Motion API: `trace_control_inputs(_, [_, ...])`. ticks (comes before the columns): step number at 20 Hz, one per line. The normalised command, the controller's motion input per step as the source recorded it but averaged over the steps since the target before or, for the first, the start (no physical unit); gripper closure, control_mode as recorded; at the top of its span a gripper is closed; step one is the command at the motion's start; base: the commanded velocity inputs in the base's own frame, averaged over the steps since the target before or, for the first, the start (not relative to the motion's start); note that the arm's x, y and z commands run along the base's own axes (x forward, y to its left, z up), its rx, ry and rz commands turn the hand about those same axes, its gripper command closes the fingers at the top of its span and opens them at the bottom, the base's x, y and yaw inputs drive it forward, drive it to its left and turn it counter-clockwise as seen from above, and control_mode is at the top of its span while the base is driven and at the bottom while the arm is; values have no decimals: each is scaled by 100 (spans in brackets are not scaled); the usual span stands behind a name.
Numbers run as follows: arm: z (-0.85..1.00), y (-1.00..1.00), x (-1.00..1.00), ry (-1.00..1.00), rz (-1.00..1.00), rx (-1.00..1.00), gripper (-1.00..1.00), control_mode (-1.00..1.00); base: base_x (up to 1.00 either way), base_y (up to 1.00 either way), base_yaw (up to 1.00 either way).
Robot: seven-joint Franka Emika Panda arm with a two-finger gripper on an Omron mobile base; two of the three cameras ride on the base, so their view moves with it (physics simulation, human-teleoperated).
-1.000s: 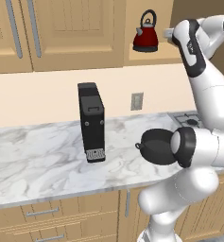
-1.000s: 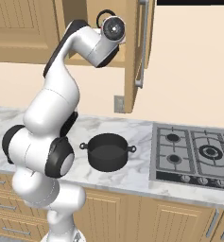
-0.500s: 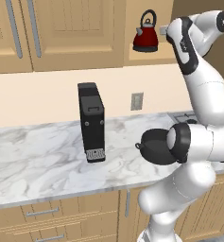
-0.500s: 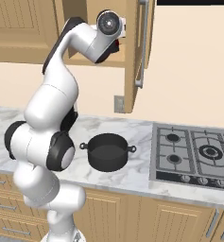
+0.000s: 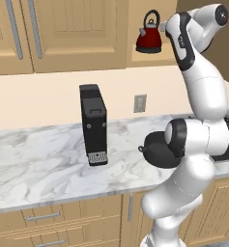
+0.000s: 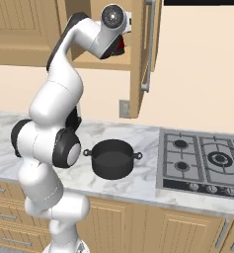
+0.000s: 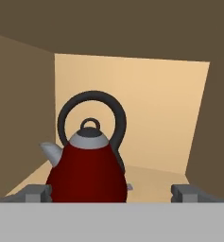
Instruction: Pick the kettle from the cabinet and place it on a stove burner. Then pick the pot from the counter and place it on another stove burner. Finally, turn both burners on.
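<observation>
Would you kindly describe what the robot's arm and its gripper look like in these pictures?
The arm is glossy white, built of rounded tubular segments with black bands and dark circular joint caps. The gripper ends in two small grey, blocky fingertips. No cables are visible.
</observation>
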Motion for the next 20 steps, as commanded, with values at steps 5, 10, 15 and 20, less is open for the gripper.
trace_control_inputs(5, [10,0,17,1,0,-2,-100,-100,0,0,0])
trace_control_inputs(10, [8,0,13,0,0,-2,-100,-100,0,0,0])
trace_control_inputs(15, [6,0,13,0,0,-2,-100,-100,0,0,0])
trace_control_inputs(20, [2,3,6,0,0,-1,-100,-100,0,0,0])
